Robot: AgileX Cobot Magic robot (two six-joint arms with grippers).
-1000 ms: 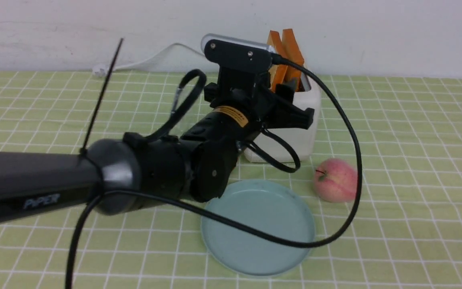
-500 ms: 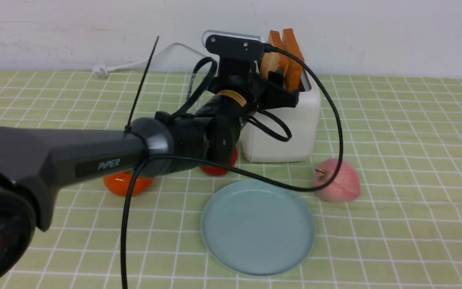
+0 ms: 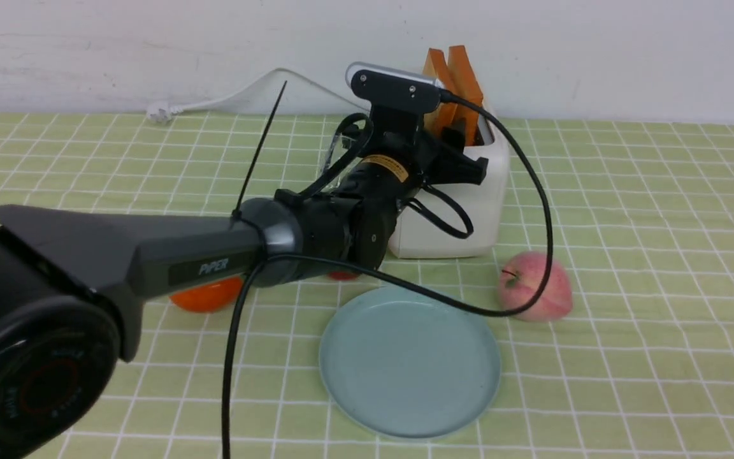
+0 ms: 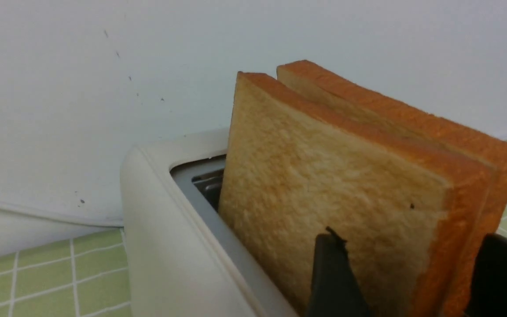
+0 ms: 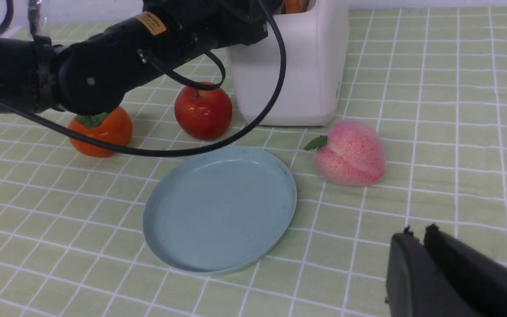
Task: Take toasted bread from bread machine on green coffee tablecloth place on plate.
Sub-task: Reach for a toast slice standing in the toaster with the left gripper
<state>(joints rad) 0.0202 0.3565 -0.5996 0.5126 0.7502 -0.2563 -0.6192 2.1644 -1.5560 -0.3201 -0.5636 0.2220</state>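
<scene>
Two slices of toasted bread (image 3: pixel 459 70) stand upright in the slots of the white bread machine (image 3: pixel 462 217) at the back of the green coffee tablecloth (image 3: pixel 660 223). My left gripper (image 3: pixel 453 137) is open at their near end. In the left wrist view, the left gripper (image 4: pixel 412 237) has one finger in front of the near slice (image 4: pixel 324 176) and the other past the far slice (image 4: pixel 412 119). The pale blue plate (image 3: pixel 408 363) lies empty in front of the toaster. My right gripper (image 5: pixel 420 230) hovers shut and empty over the cloth, right of the plate (image 5: pixel 220 209).
A pink peach (image 3: pixel 536 287) lies right of the plate. A red apple (image 5: pixel 203 110) and an orange persimmon (image 5: pixel 101 130) sit left of the toaster, under my left arm. The arm's black cable (image 3: pixel 532 191) loops past the toaster. The white cord (image 3: pixel 227 99) runs along the wall.
My left arm has reached further out and its gripper has come down to the ends of the slices, shifting a little right. The toast has not moved.
</scene>
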